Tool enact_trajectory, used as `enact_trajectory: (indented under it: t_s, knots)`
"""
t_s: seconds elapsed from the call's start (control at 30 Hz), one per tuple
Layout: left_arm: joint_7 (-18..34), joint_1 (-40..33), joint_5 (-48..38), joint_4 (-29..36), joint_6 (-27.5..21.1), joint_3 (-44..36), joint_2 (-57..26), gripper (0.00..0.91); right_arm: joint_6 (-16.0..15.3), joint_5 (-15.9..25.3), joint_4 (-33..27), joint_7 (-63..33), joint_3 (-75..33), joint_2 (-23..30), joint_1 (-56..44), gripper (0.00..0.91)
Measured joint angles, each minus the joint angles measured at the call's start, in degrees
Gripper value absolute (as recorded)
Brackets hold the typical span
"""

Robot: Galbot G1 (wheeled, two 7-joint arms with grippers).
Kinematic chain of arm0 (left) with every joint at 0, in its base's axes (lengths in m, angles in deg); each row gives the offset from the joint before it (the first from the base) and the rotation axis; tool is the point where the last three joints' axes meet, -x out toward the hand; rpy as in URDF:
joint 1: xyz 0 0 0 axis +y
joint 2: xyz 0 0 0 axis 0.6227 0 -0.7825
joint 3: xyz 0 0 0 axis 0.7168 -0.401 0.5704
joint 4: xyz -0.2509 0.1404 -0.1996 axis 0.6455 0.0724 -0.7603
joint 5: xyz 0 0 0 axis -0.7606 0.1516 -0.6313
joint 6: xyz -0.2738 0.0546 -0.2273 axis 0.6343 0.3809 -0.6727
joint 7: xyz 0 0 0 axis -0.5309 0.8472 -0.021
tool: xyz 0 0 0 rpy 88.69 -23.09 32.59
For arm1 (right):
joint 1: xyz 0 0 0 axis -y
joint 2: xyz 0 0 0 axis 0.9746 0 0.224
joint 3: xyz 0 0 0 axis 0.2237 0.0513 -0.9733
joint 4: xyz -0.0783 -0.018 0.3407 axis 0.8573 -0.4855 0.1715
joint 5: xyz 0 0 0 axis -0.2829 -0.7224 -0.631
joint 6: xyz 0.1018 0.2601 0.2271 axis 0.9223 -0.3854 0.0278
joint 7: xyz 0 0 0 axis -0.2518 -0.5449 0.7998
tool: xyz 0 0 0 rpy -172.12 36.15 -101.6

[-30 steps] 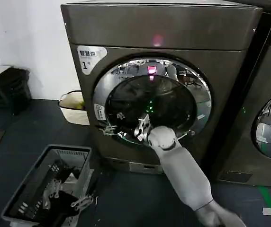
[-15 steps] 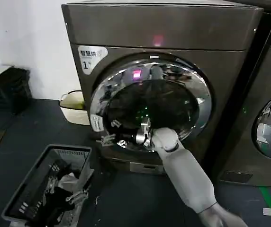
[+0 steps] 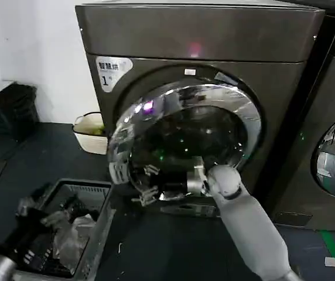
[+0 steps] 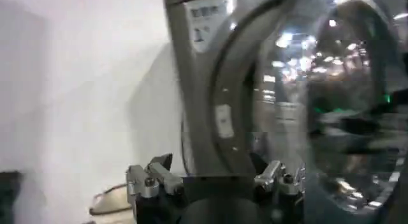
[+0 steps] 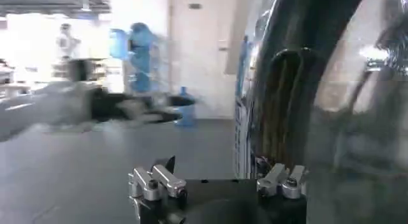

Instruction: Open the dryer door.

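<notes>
Dryer door (image 3: 179, 140) partly swung out from its machine, with our right arm reaching to its lower edge.

In the head view, at frame centre, we saw the door's chrome rim tilted away from the dryer (image 3: 197, 35), its left side standing out from the front panel. Our right gripper (image 3: 182, 186) sat at the door's lower rim, just below centre; its fingers stood apart. At lower left, our left gripper (image 3: 30, 213) hung blurred over the grey basket (image 3: 94, 228). In the left wrist view, the left gripper (image 4: 213, 180) had its fingers spread apart at the bottom edge, with the door (image 4: 344, 97) filling the right side. In the right wrist view, the right gripper (image 5: 217, 180) showed its fingers apart at the bottom, the door's rim (image 5: 287, 85) rising just beside them at right of centre.
</notes>
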Motion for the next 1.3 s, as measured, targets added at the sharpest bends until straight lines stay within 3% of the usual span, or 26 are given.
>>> enact_trajectory:
  t_s: [0.33, 0.67, 0.8, 1.07, 1.3]
  knots:
    - [2.6, -5.2, -4.9, -4.2, 0.3, -4.8, -7.3, 0.907, 2.8, 0.4, 6.9, 3.4, -5.8, -4.7, -8.2, 0.907]
    - [1.5, -13.3, -12.4, -9.4, 2.5, -18.1, -13.9, 0.907, 6.4, -2.8, 13.6, 3.7, -14.2, -8.0, -17.0, 0.907]
    - [-0.5, -17.9, -13.5, -12.7, 4.1, -25.4, -17.0, 0.907, 6.7, -5.4, 14.7, 3.6, -21.0, -8.7, -20.8, 0.907]
    - [-1.7, -24.9, -11.8, -15.7, 4.2, -39.0, -17.4, 0.907, 8.2, -5.4, 14.0, 3.5, -37.1, -7.6, -27.8, 0.907]
    - [-5.3, -30.0, -13.2, -17.4, 5.4, -49.0, -17.0, 0.907, 8.5, -5.4, 14.1, -6.7, -52.0, -6.0, -31.9, 0.907]
